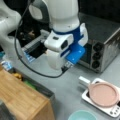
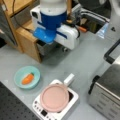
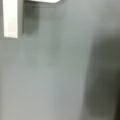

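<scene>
Grey bench (image 3: 60,75) surface fills the wrist view, closest of all to a camera, with a white handle-like bar (image 3: 11,17) at the wrist view's top left. Largest in both front views is the white and blue arm, which hangs over the middle of the bench (image 1: 62,87); its tool (image 1: 66,66) sits at the low end of the arm, above bare bench, and whether its jaws stand wide or narrow cannot be told, nor does it visibly hold anything. Next in size, a silver toaster oven (image 1: 102,50) stands at a front view's right, just behind the arm, and a wooden cabinet (image 1: 22,100) occupies the same front view's bottom left. Nearest the tool among the smaller things is a white hot plate (image 2: 56,103) carrying a pink pan (image 2: 54,97); its white handle (image 2: 68,79) points toward the arm, a little apart from it. Left of the hot plate in that front view lies a teal bowl (image 2: 17,75), well apart from the tool. Inside the bowl rests a small orange carrot (image 2: 28,78).
</scene>
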Available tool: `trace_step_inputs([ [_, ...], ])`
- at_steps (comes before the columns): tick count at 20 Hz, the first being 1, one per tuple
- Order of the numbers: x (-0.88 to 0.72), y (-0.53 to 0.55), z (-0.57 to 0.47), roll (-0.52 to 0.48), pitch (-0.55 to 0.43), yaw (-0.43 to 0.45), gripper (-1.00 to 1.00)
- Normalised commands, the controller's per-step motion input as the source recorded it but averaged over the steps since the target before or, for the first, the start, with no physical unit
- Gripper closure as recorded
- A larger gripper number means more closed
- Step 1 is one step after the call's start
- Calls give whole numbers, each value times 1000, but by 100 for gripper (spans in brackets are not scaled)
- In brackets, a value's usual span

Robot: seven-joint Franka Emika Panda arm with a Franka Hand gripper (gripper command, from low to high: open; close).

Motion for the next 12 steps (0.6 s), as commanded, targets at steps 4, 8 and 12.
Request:
trace_step_inputs([
  [4, 515, -168, 23, 92, 134, -35, -100],
  [8, 581, -284, -7, 75, 169, -72, -100],
  [12, 628, -309, 24, 103, 199, -55, -100],
])
